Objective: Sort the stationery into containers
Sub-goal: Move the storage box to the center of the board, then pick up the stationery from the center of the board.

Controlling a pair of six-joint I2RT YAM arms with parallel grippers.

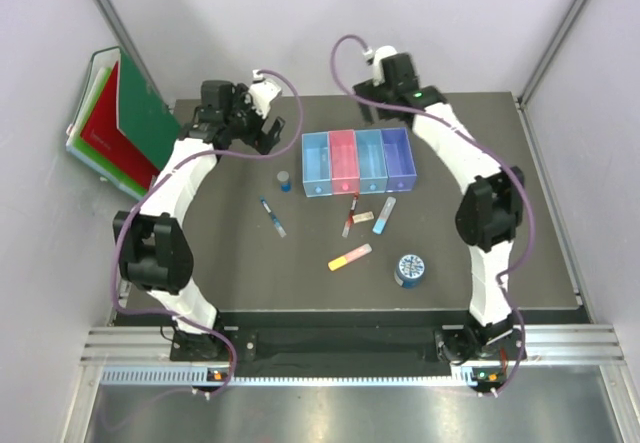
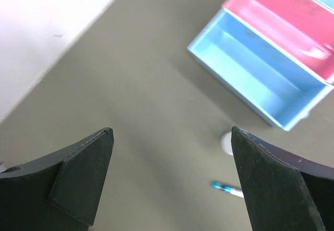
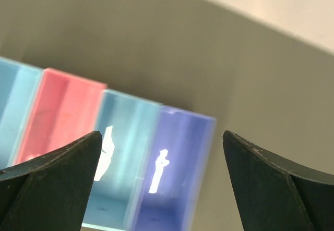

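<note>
The four joined bins stand at mid-table, all empty: light blue [image 1: 317, 163], pink [image 1: 344, 161], blue [image 1: 371, 160], violet [image 1: 398, 158]. Left of them stands the grey-capped blue bottle [image 1: 285, 181]; in front lie the blue pen [image 1: 272, 216], red-black pen [image 1: 349, 215], beige eraser [image 1: 365, 216], light-blue stick [image 1: 385, 216], yellow-pink stick [image 1: 350, 257] and round blue tin [image 1: 410, 270]. My left gripper [image 1: 264, 135] hovers open and empty left of the bins; its view [image 2: 172, 132] shows the light blue bin [image 2: 261, 80] and the pen's tip [image 2: 227, 188]. My right gripper [image 1: 370, 105] hovers open behind the bins [image 3: 162, 134].
Green and red folders [image 1: 125, 123] lean against the wall off the table's back-left corner. The dark table [image 1: 250, 273] ends near the bins' back at a pale wall. The arm bases stand at the near edge.
</note>
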